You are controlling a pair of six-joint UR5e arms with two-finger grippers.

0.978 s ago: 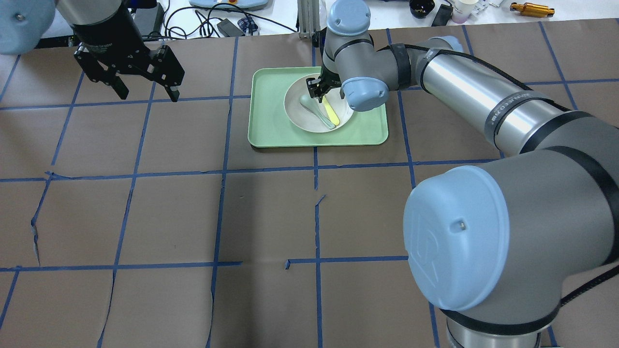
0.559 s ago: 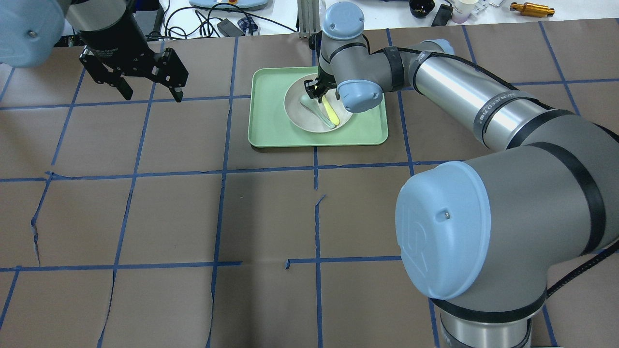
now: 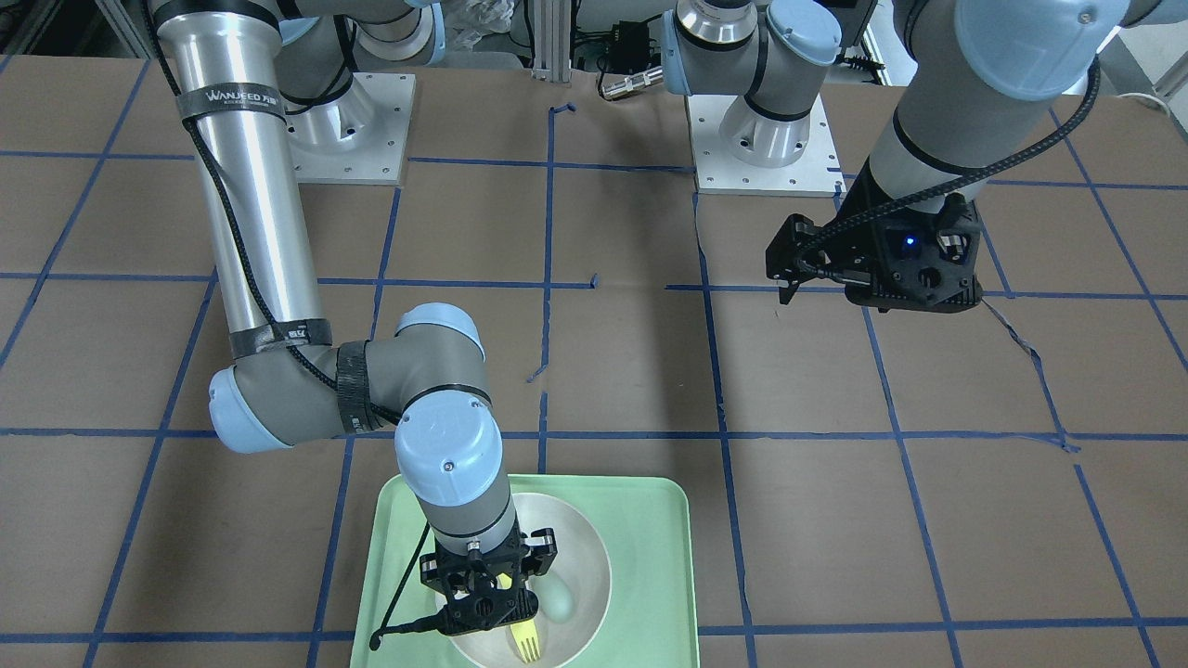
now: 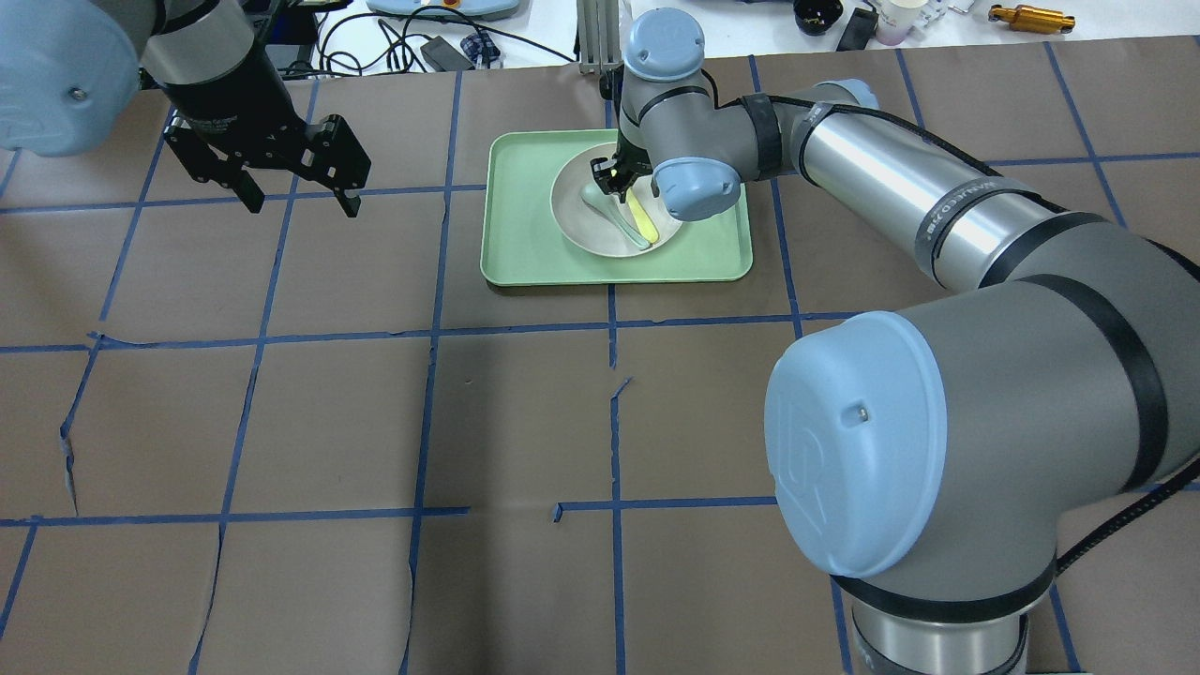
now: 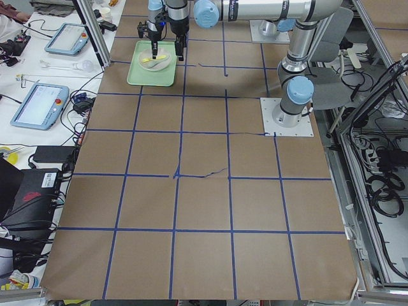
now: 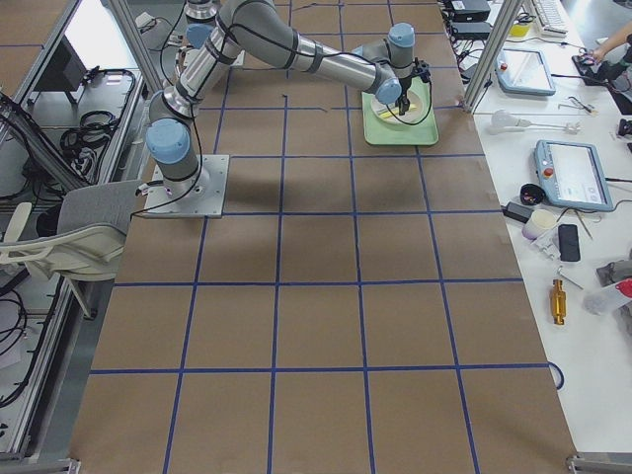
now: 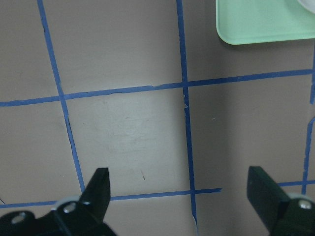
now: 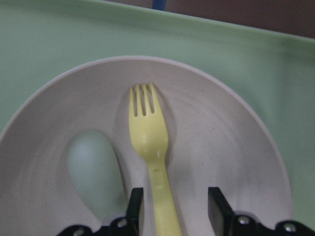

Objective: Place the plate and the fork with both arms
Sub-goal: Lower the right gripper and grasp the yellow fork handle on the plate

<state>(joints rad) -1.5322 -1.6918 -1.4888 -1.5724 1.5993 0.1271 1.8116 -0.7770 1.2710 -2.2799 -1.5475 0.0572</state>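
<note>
The off-white plate (image 4: 574, 214) sits in the mint-green tray (image 4: 525, 234). The yellow fork (image 4: 643, 217) lies in the plate beside a pale grey-green spoon (image 4: 600, 202). My right gripper (image 4: 611, 178) is down over the plate, open, and its fingers (image 8: 136, 205) stand on either side of the fork's handle (image 8: 150, 142) without touching it. The front-facing view shows the fork's tines (image 3: 526, 640) sticking out past the right gripper (image 3: 487, 603). My left gripper (image 4: 302, 202) is open and empty, above bare table left of the tray; its wrist view shows both fingertips (image 7: 101, 178) over blue tape lines.
The brown paper table cover carries a grid of blue tape (image 4: 431, 328) with some tears. The tray's corner (image 7: 266, 24) shows at the top right of the left wrist view. Cables and devices (image 4: 422, 42) lie beyond the far table edge.
My left gripper has moved a little toward the tray and nearer. My right gripper has shifted slightly at the fork's handle. The plate, fork and spoon have not moved.
</note>
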